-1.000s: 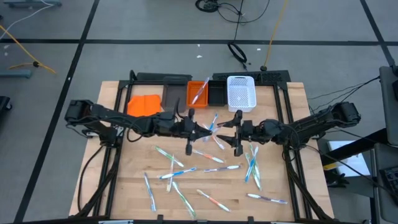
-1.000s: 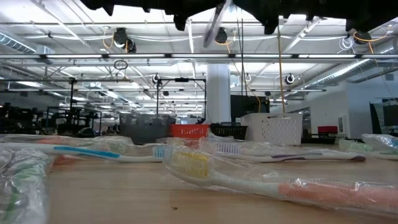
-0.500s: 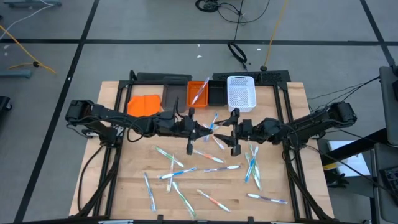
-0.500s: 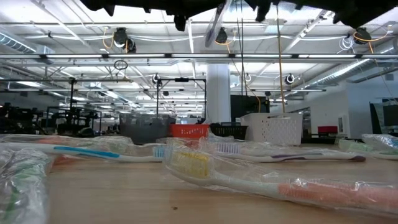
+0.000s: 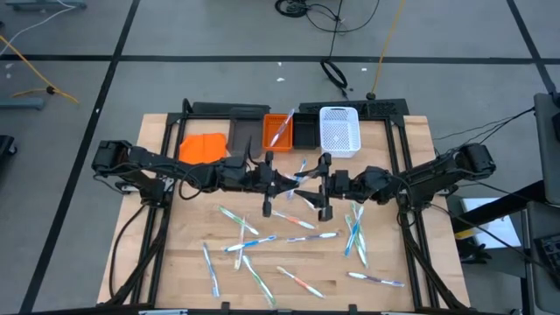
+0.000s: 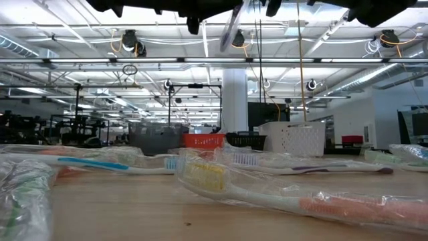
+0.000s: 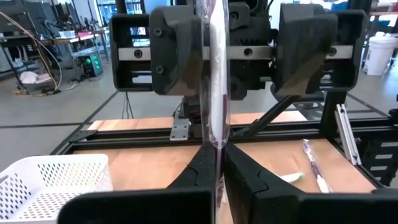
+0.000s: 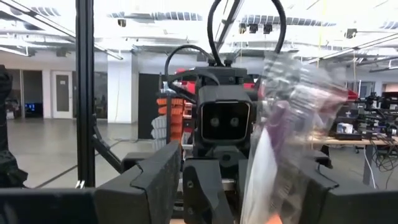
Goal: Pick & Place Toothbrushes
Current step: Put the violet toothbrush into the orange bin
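While left gripper [image 7: 214, 163] clamps a slim wrapped toothbrush [image 7: 216, 81], right gripper [image 5: 320, 185] seemingly gapes.

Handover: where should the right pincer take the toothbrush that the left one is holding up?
Take the toothbrush on the free shaft beyond the left pincer, which is shut on one end. Come straight in from the right arm's side: the right pincer faces it open, one finger on each side of the thin shaft, so closing there should clear the left fingers.
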Controlling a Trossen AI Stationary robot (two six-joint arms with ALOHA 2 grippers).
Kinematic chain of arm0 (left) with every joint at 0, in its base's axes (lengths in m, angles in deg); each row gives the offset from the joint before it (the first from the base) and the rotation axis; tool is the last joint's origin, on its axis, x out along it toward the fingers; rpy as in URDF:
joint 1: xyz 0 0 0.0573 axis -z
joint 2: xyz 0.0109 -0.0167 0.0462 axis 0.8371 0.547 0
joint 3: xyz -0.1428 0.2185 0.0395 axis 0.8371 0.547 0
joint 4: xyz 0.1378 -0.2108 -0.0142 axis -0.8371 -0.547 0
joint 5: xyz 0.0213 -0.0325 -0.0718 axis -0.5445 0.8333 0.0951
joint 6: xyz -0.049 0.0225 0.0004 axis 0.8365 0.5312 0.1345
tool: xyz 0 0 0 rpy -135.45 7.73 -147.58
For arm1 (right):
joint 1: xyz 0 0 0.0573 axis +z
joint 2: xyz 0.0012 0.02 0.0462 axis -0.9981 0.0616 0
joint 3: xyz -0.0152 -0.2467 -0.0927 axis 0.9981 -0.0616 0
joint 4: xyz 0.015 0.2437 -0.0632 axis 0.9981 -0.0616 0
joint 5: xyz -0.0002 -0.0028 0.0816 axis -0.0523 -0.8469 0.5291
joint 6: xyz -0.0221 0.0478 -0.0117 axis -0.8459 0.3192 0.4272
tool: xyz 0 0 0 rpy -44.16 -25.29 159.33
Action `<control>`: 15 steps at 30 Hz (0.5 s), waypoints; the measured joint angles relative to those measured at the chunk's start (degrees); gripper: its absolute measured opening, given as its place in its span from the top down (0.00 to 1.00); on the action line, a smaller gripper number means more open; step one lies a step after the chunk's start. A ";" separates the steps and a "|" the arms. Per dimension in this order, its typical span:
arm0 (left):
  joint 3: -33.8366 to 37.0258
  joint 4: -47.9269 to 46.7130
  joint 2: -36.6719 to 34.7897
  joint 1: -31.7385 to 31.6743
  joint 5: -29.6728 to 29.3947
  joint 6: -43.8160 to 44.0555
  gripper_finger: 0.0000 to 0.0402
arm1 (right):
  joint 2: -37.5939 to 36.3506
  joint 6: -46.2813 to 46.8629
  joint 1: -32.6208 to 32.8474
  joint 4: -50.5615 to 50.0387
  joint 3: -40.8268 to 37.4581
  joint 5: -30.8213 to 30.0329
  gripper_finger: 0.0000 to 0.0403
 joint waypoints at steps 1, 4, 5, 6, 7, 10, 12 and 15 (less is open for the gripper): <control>0.00 0.15 0.00 0.00 0.00 0.02 0.97 | 0.01 0.02 0.00 -0.10 0.00 0.00 0.49; 0.00 0.26 0.00 0.00 0.00 0.02 0.98 | 0.04 0.02 0.00 -0.60 0.00 -0.01 0.54; 0.00 0.26 0.00 0.01 0.00 0.02 0.98 | 0.03 0.02 0.00 -0.59 0.00 -0.02 0.56; 0.00 0.26 0.00 0.02 0.00 0.02 0.99 | 0.02 0.02 0.00 -0.57 0.00 -0.02 0.58; 0.00 0.26 0.00 0.02 0.02 0.04 0.99 | 0.02 0.02 0.00 -0.57 0.00 -0.02 0.60; 0.00 0.26 0.00 0.04 0.02 0.08 0.97 | 0.02 -0.02 -0.02 -0.64 -0.02 -0.06 0.68; 0.00 0.24 0.00 0.02 0.06 0.07 0.96 | 0.02 -0.04 -0.02 -0.74 -0.02 -0.09 0.74; 0.00 0.19 0.00 0.05 0.21 0.04 0.98 | 0.02 -0.11 -0.04 -1.03 -0.02 -0.22 0.83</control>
